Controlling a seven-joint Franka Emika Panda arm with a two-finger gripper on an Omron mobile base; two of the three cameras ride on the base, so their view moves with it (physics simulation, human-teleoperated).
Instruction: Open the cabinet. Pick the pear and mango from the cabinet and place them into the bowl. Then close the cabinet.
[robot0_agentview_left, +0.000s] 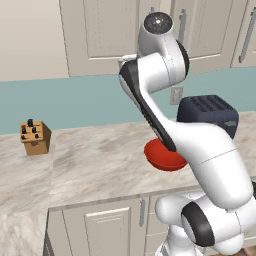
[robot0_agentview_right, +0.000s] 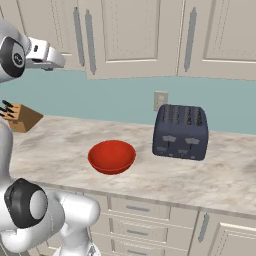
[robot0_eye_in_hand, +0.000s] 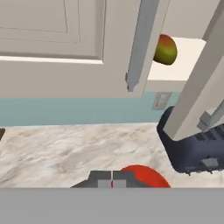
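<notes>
The cabinet (robot0_eye_in_hand: 52, 48) stands ajar. Its left door carries a long grey handle (robot0_eye_in_hand: 140, 43), and the right door (robot0_eye_in_hand: 197, 83) is seen edge-on. In the gap between them, the orange-green mango (robot0_eye_in_hand: 165, 49) sits on the pale shelf. The pear is hidden. My gripper (robot0_eye_in_hand: 112, 183) is shut and empty, raised in front of the left door and level with the lower part of the handles. From the right base view, the gripper (robot0_agentview_right: 60, 62) hangs left of the door handles (robot0_agentview_right: 90, 35). The red bowl (robot0_agentview_right: 112, 156) (robot0_agentview_left: 162, 156) (robot0_eye_in_hand: 144, 175) sits empty on the counter below.
A dark toaster (robot0_agentview_right: 181, 131) (robot0_eye_in_hand: 192, 148) stands on the marble counter (robot0_agentview_right: 60, 145), right of the bowl and under the right door. A wooden knife block (robot0_agentview_left: 35, 137) sits at the far left. A wall outlet (robot0_agentview_right: 160, 100) is behind the toaster. Base cabinets (robot0_agentview_left: 107, 225) run below.
</notes>
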